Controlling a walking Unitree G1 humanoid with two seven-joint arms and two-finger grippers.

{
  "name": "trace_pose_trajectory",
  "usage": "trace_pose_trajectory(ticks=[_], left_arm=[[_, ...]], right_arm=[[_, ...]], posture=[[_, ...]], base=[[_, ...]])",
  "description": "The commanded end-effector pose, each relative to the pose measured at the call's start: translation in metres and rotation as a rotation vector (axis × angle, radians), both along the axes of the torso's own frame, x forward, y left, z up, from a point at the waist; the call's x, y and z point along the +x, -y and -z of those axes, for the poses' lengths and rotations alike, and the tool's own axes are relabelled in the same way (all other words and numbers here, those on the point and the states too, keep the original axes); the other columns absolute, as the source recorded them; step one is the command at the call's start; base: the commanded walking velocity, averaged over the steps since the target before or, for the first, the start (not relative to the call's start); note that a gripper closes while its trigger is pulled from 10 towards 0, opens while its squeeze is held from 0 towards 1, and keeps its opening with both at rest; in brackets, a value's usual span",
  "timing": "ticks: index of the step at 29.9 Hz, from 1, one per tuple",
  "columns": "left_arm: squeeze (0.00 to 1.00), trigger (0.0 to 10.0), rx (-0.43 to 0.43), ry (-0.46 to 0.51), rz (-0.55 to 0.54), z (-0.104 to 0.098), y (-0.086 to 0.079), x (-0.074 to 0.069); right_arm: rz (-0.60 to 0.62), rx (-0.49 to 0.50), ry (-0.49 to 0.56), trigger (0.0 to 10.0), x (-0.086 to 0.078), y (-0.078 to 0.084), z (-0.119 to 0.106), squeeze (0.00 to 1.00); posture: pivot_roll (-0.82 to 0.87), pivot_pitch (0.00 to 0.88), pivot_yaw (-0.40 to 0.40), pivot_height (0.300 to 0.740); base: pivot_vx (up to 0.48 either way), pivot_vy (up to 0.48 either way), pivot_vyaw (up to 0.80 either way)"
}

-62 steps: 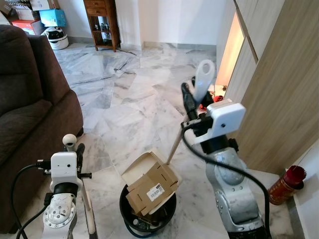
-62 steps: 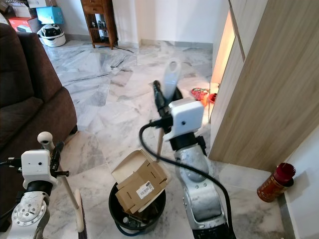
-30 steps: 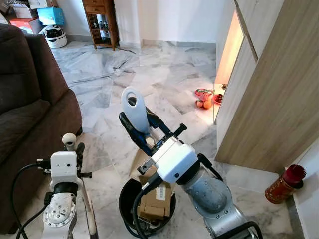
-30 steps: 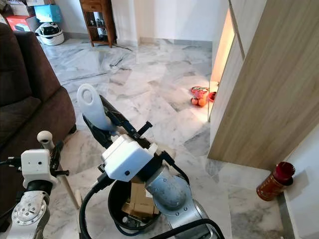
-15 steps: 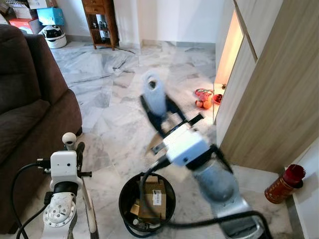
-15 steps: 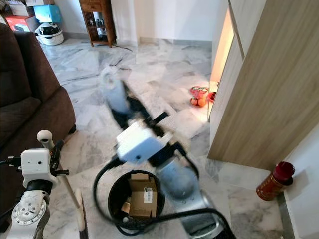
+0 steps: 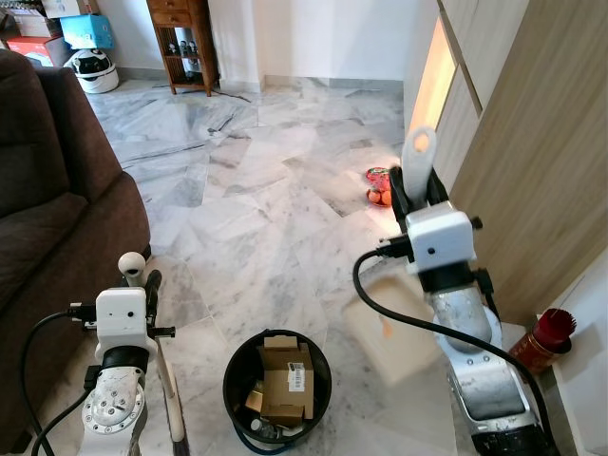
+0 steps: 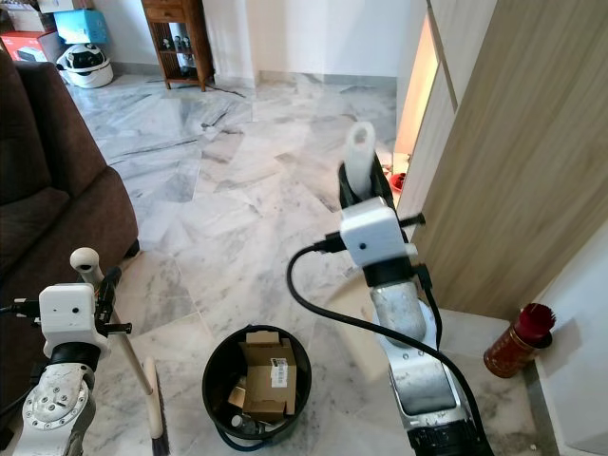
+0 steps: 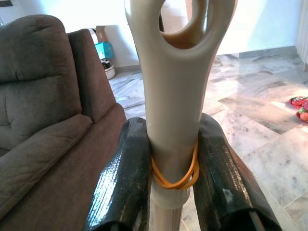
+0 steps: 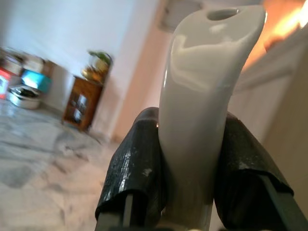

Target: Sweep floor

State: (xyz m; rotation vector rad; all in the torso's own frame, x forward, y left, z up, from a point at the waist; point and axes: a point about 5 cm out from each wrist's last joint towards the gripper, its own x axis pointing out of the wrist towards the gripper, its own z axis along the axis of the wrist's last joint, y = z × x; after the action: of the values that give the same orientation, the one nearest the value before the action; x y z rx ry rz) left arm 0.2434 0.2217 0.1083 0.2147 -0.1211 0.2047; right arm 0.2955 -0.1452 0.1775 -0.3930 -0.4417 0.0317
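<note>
Gleaming marble floor point(image 7: 256, 199), sofa point(image 7: 47, 190) left, wood cabinet point(image 7: 532, 161) right; open middle. Bin point(image 7: 276, 388) near. Left end effector point(image 9: 168, 178) clamps broom handle point(image 9: 175, 96); right end effector point(image 10: 185, 163) clamps dustpan handle point(image 10: 202, 96), pan point(image 7: 385, 328) blurred, probably lifted.

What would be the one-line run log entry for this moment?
left gripper: shut on cream broom handle | right gripper: shut on white dustpan handle | round black bin: holds cardboard box
</note>
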Motion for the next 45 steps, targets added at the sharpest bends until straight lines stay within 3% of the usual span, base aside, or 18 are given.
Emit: trace_pose_trajectory(ticks=[1, 17, 29, 45], left_arm=[[0.0, 10.0, 0.013, 0.041, -0.007, -0.008, -0.004, 0.0], [0.0, 10.0, 0.006, 0.038, 0.008, -0.007, -0.004, -0.002], [0.0, 10.0, -0.001, 0.046, 0.007, -0.008, -0.005, -0.003], [0.0, 10.0, -0.004, 0.046, 0.014, -0.007, -0.005, -0.006]], right_arm=[[0.041, 0.028, 0.042, 10.0, 0.0, 0.011, -0.004, 0.0], [0.178, 0.159, -0.102, 10.0, 0.006, 0.042, 0.045, 0.0], [0.217, 0.191, -0.142, 10.0, 0.006, 0.052, 0.061, 0.0], [0.205, 0.214, -0.136, 10.0, 0.007, 0.053, 0.067, 0.0]], posture=[[0.16, 0.038, 0.036, 0.74], [0.16, 0.049, 0.04, 0.74], [0.16, 0.038, 0.036, 0.74], [0.15, 0.007, 0.039, 0.74]], base=[[0.0, 0.0, 0.0], [0.0, 0.0, 0.0], [0.0, 0.0, 0.0], [0.0, 0.0, 0.0]])
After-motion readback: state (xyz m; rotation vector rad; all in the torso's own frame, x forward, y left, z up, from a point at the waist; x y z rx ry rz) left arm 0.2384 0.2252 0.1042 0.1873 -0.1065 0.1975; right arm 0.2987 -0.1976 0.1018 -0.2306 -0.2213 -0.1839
